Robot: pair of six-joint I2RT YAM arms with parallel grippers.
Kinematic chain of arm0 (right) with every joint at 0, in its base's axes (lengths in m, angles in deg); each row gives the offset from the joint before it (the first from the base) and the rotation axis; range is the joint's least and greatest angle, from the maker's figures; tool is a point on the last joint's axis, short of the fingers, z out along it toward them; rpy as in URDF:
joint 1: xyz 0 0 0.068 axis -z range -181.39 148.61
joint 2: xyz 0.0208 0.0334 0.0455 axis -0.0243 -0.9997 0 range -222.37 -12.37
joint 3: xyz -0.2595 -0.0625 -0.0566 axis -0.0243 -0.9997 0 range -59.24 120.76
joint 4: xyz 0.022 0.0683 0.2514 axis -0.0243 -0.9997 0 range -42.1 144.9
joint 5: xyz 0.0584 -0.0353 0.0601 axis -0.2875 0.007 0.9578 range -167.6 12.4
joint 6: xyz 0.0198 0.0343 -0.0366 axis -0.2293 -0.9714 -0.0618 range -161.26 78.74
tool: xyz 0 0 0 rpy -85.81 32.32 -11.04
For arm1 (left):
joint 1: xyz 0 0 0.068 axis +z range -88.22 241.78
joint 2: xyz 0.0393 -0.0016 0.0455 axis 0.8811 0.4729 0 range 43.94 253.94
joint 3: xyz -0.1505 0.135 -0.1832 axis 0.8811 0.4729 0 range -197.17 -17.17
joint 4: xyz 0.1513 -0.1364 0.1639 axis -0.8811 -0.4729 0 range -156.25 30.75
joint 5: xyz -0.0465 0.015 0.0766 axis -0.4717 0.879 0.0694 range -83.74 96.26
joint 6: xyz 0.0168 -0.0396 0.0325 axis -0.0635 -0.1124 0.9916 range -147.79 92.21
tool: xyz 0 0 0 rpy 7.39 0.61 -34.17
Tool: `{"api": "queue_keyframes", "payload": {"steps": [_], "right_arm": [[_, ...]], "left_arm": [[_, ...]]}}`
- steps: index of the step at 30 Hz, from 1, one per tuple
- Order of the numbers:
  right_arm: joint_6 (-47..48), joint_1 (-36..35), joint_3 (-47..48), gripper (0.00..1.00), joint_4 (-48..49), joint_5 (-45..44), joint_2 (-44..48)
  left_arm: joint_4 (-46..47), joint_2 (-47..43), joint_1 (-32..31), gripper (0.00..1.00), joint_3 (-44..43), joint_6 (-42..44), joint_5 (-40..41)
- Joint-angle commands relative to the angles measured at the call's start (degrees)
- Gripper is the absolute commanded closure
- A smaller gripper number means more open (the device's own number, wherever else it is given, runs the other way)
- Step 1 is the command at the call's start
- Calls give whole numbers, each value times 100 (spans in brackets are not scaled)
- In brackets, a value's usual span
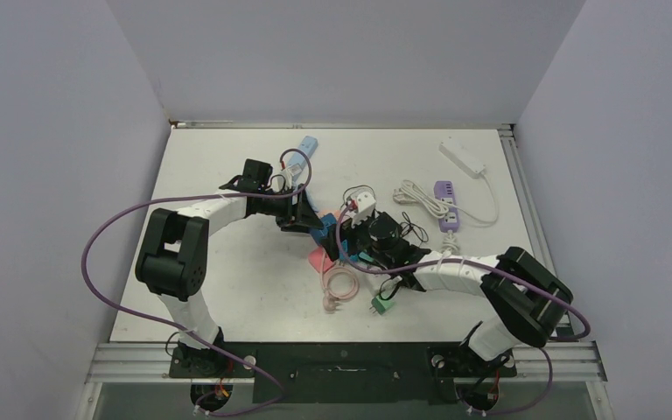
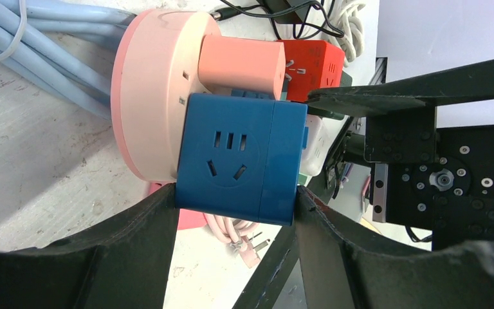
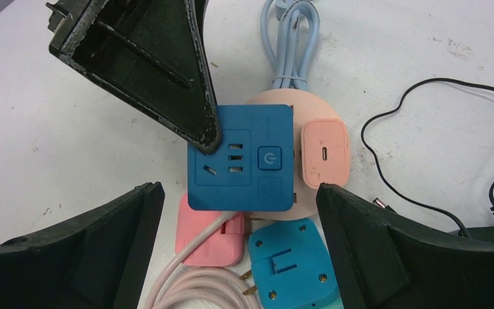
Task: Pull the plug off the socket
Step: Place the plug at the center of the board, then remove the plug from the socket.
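Observation:
A blue cube plug (image 2: 238, 158) sits in a round pink socket (image 2: 151, 96), next to a salmon charger (image 2: 241, 64). My left gripper (image 2: 235, 206) is shut on the blue cube, one finger (image 2: 135, 238) on its socket side and the other (image 2: 347, 238) on its outer face. From above, the cube (image 3: 241, 158) covers most of the socket (image 3: 267, 100), and the left gripper's finger (image 3: 167, 71) presses on its corner. My right gripper (image 3: 239, 188) hangs open above the cube and touches nothing. In the top view both grippers (image 1: 302, 214) (image 1: 354, 252) meet at the blue cube (image 1: 324, 229).
A flat pink plug (image 3: 209, 241) with a coiled pink cord and a cyan adapter (image 3: 289, 257) lie beside the socket. A light blue cable (image 3: 289, 38) runs off behind it. A black cable (image 3: 437, 129) lies right. White and purple power strips (image 1: 448, 206) lie far right.

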Motion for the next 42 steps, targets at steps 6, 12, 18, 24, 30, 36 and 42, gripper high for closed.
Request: {"api": "queue_keyframes", "payload": {"steps": [6,12,18,24,30,36,42], "right_arm": [[453,-177,792,10,-288,-702,-666],[655,-439,1017,14,-438,-930,-855],[782,-590,1076,26,-481,-1044,-886],[778,-618,1128,41,-474,-1075,-1002],[696,-605,641,85,-8,-1243,-638],[833,-612,-204,95,1067,-850,-154],[845,-615,-732,95,1773,-623,81]], "left_arm": [[171,-90,-34,100,24,-55,128],[181,-138,-34,100,37,-64,174],[197,-156,-34,100,45,-77,189],[241,-204,-68,100,54,-60,145],[157,-472,1,51,-3,66,264],[446,-902,342,14,247,-72,491],[520,-535,333,13,297,-338,511]]}}
